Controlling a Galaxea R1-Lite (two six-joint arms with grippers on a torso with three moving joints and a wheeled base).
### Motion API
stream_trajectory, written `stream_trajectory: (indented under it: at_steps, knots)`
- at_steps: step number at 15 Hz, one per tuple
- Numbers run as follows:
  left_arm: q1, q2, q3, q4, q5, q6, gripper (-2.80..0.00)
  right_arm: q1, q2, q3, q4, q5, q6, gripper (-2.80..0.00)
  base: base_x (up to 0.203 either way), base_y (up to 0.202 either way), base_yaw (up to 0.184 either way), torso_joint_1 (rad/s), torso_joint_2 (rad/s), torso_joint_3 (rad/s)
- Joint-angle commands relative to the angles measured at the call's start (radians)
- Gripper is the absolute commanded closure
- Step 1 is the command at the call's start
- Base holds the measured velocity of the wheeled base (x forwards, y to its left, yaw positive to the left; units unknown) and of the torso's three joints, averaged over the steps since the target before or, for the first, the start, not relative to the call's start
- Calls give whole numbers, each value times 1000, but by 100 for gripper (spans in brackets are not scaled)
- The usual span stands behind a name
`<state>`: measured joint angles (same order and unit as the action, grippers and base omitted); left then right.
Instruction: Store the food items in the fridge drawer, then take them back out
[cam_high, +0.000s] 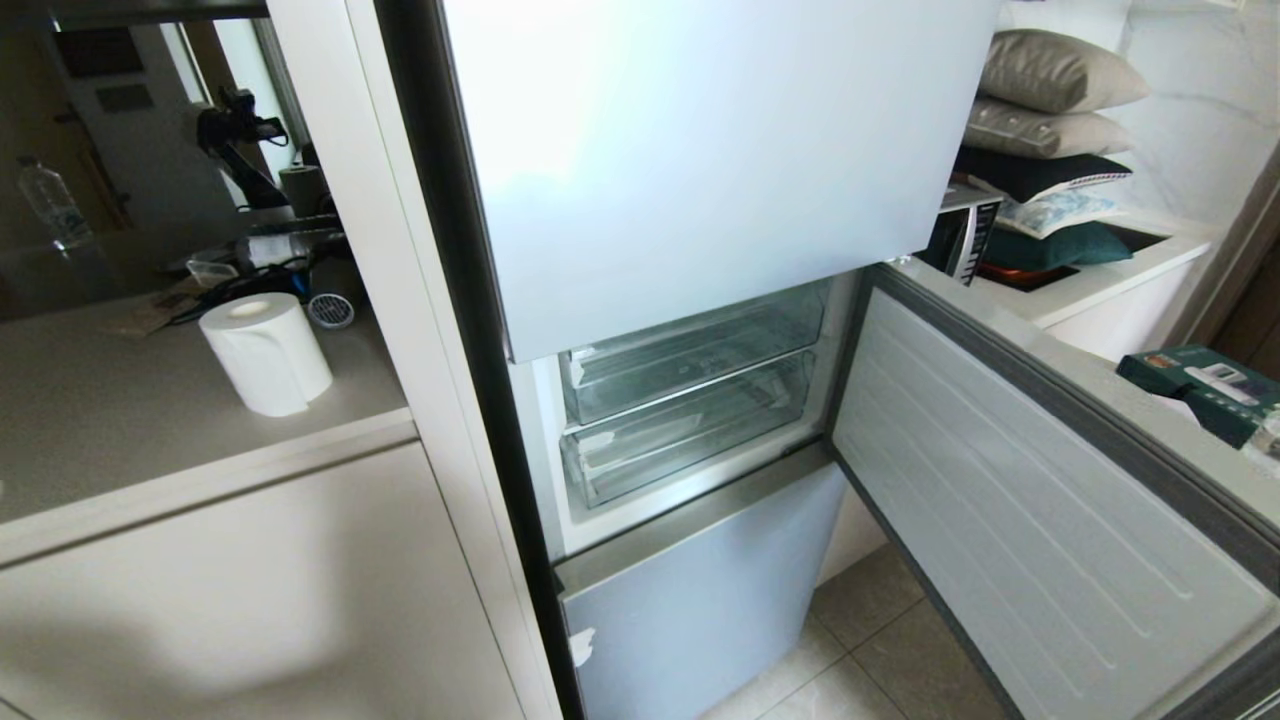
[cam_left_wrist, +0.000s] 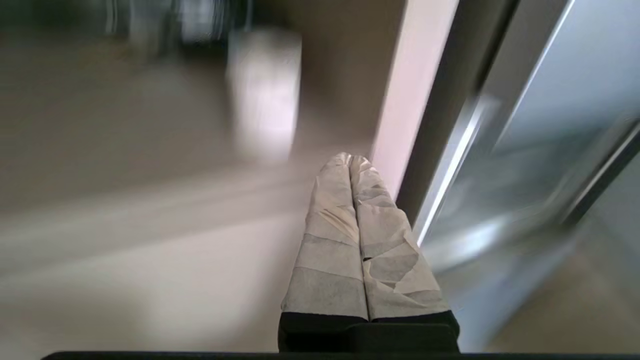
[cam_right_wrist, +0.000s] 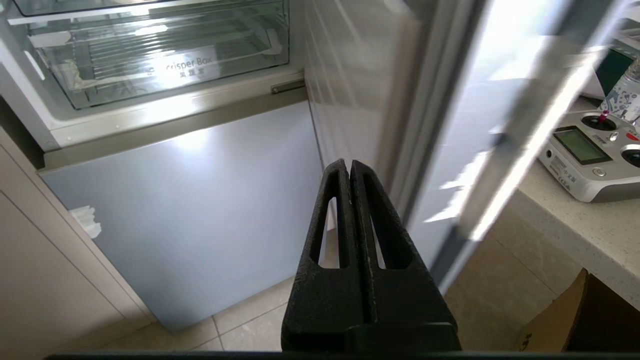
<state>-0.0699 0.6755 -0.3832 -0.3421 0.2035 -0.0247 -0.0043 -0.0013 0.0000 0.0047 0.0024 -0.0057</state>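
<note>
Left wrist view: left gripper (cam_left_wrist: 350, 159) pressed together, empty.

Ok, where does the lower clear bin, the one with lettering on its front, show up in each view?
Head view: lower clear bin sits mid-frame, under the upper bin, left of the open fridge door.
Left wrist view: not recognisable.
Right wrist view: lower clear bin near the upper left corner.
Shared landmark: grey-blue bottom door below it.

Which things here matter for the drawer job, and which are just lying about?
Job:
- lower clear drawer
- upper clear drawer
- open fridge door
- left pincer, shut
- right pincer, shut
No food items in view.

Lying about:
- paper roll
- pillows
- green box
- remote controller
</note>
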Motion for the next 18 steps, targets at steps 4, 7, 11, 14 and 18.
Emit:
stream_trajectory:
  at_steps: [4,7,11,14,18]
  knots:
    - [29,-331,376,257,-118,110,0,0,0,0,0,1,0,0,0,0,0,0,0,0]
    - [59,-615,309,465,-147,203,0,1,0,0,0,1,1,0,0,0,0,0,0,0]
    - [76,-674,334,452,-194,43,0,0,0,0,0,1,0,0,0,0,0,0,0,0]
    - [76,-674,342,440,-193,25,0,0,0,0,1,1,-5,0,0,0,0,0,0,0]
    - [76,-674,342,440,-193,23,0,1,0,0,1,1,0,0,0,0,0,0,0,0]
